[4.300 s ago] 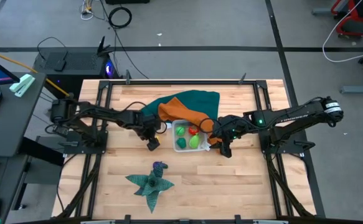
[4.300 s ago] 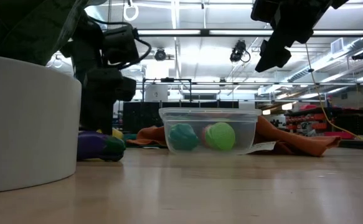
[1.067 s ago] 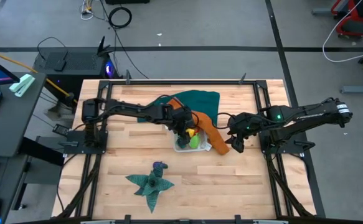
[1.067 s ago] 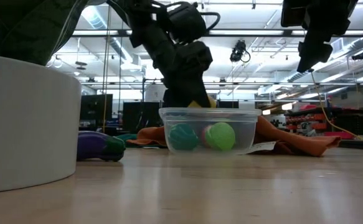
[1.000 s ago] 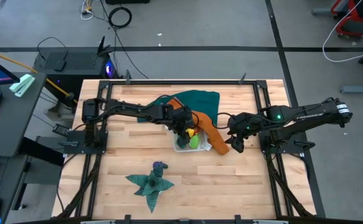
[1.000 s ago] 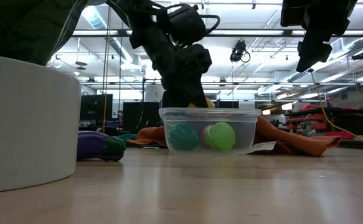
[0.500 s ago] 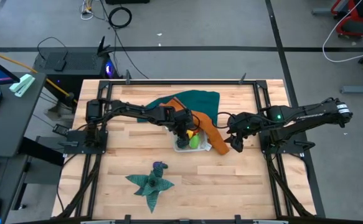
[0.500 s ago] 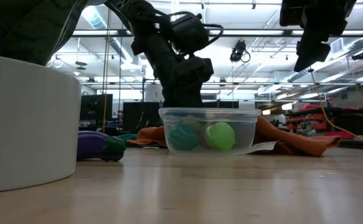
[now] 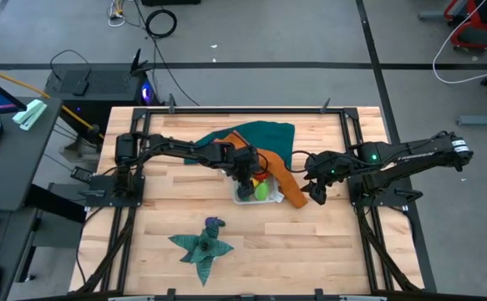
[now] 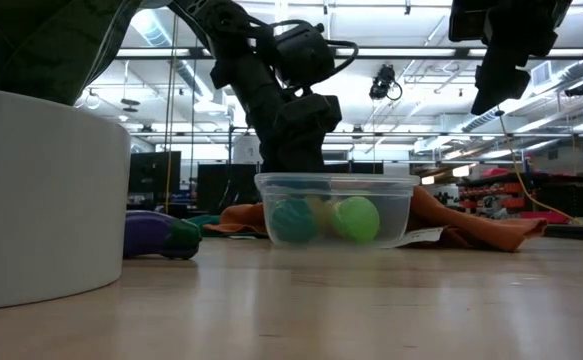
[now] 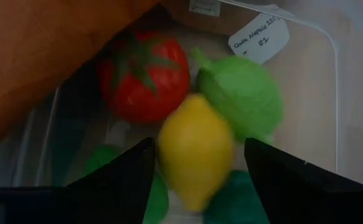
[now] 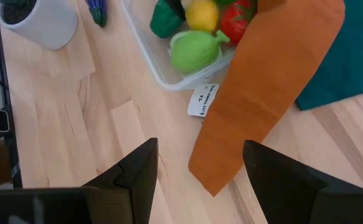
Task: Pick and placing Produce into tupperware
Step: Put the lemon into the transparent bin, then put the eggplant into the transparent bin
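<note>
My left gripper hangs open over the clear tupperware, fingers pointing down into it. A yellow lemon sits loose between those fingers, blurred, above a red tomato, a light green fruit and dark green pieces. The right wrist view shows the lemon inside the tupperware. A purple eggplant lies on the table toward the near edge. My right gripper is open and holds nothing, to the right of the tupperware.
A long orange cloth lies against the tupperware's right side, with a teal cloth behind it. A white pot with dark green leaves stands near the table's near edge. Bare wood shows to the left and right of the pot.
My left gripper has moved right, over the tupperware. The yellow lemon, which showed at its fingers above the rim a second ago, now lies inside among the other produce. My right arm has moved a little to the right.
</note>
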`<act>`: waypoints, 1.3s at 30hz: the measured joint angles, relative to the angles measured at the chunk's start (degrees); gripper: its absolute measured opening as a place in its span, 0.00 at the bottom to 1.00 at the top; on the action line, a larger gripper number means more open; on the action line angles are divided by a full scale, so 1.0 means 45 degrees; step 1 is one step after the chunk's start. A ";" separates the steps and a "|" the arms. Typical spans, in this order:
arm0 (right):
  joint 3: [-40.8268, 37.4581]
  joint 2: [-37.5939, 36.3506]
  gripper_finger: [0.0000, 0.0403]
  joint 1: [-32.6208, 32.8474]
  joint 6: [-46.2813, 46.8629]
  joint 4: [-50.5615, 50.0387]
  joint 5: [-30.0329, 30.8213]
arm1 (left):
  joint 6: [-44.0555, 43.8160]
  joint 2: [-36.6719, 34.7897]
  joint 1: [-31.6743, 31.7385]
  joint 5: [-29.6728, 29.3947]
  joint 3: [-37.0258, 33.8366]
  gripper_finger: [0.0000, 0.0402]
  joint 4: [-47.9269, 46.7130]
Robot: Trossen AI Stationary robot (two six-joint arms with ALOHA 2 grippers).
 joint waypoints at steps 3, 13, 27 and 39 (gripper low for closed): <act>0.0000 0.0000 0.49 0.0000 0.0005 0.0000 0.0000 | 0.0000 -0.0005 0.0003 0.0005 0.0000 0.68 0.0016; 0.0000 0.0000 0.49 0.0000 0.0015 0.0000 0.0000 | -0.0248 -0.0010 0.0003 0.0010 0.0108 0.68 -0.0138; 0.0000 0.0000 0.49 0.0004 0.0131 -0.0005 -0.0005 | 0.1768 -0.0084 0.0494 -0.0225 0.5362 0.65 -0.6728; 0.0000 0.0000 0.49 0.0010 -0.0341 0.0046 0.0272 | 0.1155 -0.1224 0.0329 -0.0214 0.6081 0.63 -1.0581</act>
